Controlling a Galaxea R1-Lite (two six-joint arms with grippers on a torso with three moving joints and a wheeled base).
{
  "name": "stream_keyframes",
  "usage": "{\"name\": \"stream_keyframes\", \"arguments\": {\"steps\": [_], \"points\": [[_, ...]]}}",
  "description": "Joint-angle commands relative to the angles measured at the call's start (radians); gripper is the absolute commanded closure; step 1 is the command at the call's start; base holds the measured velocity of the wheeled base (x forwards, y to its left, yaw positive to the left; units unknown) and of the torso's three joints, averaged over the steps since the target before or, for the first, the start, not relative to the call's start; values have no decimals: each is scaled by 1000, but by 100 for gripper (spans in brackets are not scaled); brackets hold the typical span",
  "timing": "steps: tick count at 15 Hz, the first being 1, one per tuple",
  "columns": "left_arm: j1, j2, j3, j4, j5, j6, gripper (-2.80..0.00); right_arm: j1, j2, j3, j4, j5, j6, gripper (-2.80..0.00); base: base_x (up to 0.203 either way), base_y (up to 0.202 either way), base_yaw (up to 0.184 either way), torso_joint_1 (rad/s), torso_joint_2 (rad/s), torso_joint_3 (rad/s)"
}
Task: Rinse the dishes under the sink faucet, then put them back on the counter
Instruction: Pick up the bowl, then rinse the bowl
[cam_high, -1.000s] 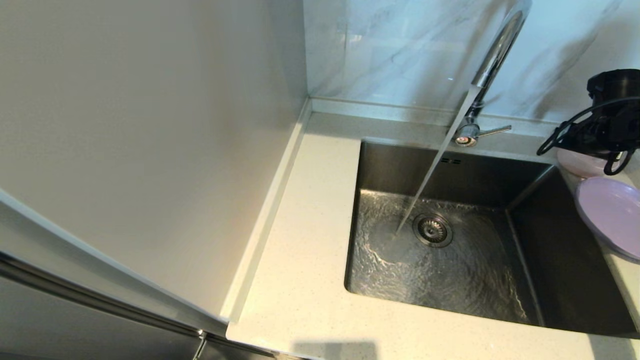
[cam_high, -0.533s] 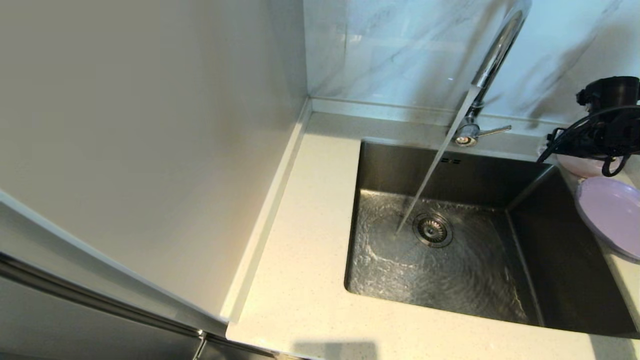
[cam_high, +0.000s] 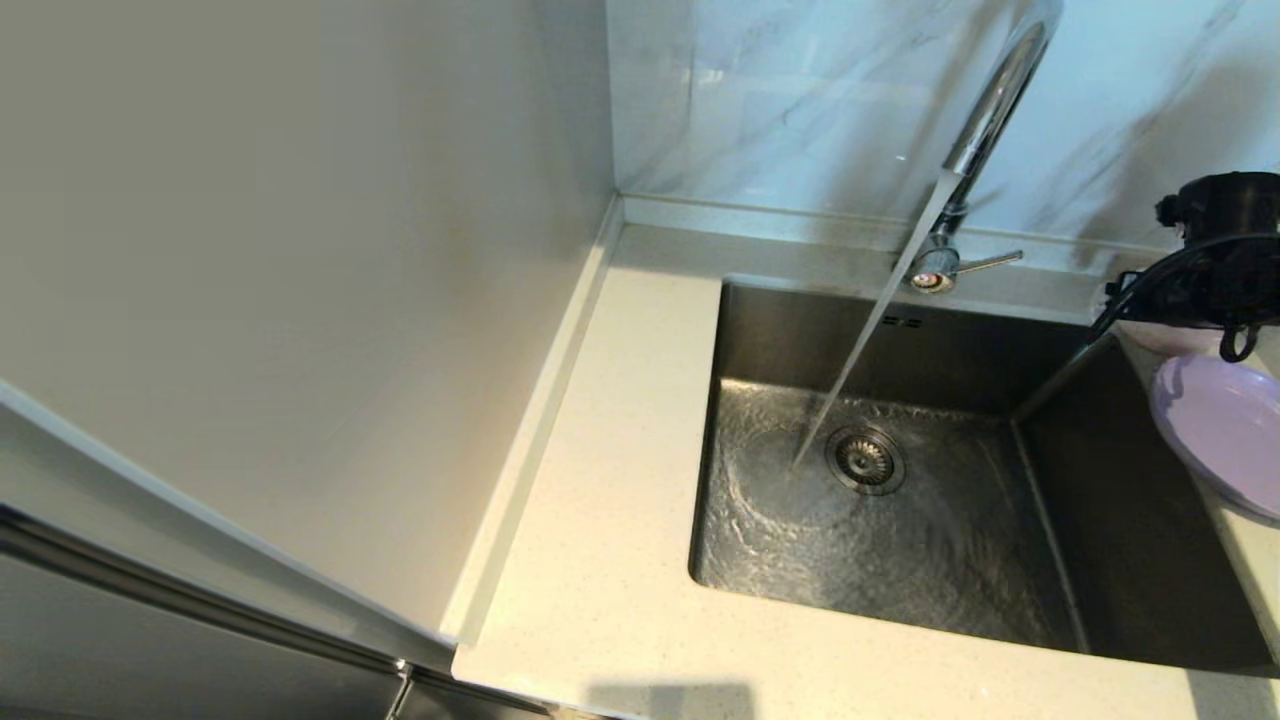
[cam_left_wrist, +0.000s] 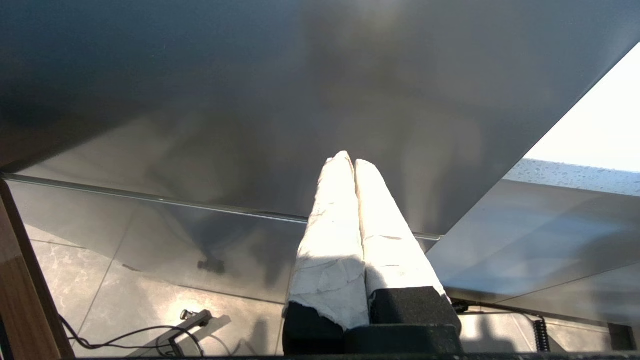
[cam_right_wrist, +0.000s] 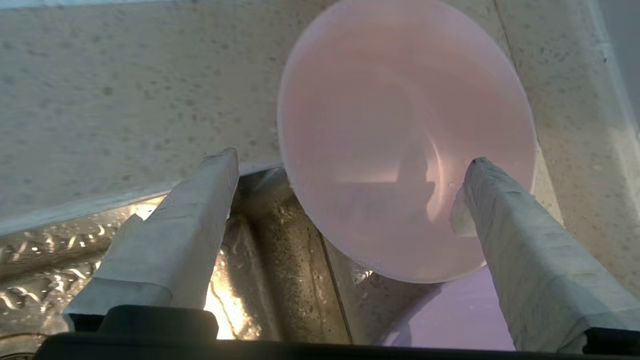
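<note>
Pink bowl (cam_right_wrist: 405, 145) on table (cam_high: 610, 560) by sink (cam_high: 900, 500) | right tool (cam_right_wrist: 350, 185) open wide above bowl, one finger (cam_right_wrist: 520, 240) inside rim | faucet (cam_high: 985, 110) running | left tool (cam_left_wrist: 350, 165) closed, parked

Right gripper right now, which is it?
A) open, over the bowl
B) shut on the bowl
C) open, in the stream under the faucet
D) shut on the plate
A: in the right wrist view the right gripper has its fingers spread wide over the pink bowl, gripping nothing; the head view shows it off to the sink's right, clear of the faucet.
</note>
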Motion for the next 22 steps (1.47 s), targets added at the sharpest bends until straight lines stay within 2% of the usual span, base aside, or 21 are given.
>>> {"name": "stream_keyframes", "arguments": {"steps": [1, 3, 4, 8, 10, 13, 16, 19, 20, 22], "points": [[0, 0, 0, 0, 1, 0, 0, -2, 17, 1, 2, -6, -3, -280, 0, 0, 0, 0, 0, 0], [0, 0, 0, 0, 1, 0, 0, -2, 20, 1, 4, -7, -3, -280, 0, 0, 0, 0, 0, 0], [0, 0, 0, 0, 0, 0, 0, -1, 18, 1, 7, -9, -4, 0, 0, 0, 0, 0, 0, 0], [0, 0, 0, 0, 0, 0, 0, 0, 0, 29, 8, -6, 3, 0, 0, 0, 0, 0, 0, 0], [0, 0, 0, 0, 1, 0, 0, 8, -22, 29, -2, -40, 5, 0, 0, 0, 0, 0, 0, 0], [0, 0, 0, 0, 1, 0, 0, 21, -31, 29, -38, -49, 2, 0, 0, 0, 0, 0, 0, 0], [0, 0, 0, 0, 1, 0, 0, 31, -37, 27, -88, -49, -43, 0, 0, 0, 0, 0, 0, 0], [0, 0, 0, 0, 1, 0, 0, 49, -72, 31, -166, -105, -45, 0, 0, 0, 0, 0, 0, 0], [0, 0, 0, 0, -1, 0, 0, 53, -106, 43, -158, -114, -45, 0, 0, 0, 0, 0, 0, 0], [0, 0, 0, 0, 1, 0, 0, 55, -239, 154, -100, -118, -48, 0, 0, 0, 0, 0, 0, 0]]}}
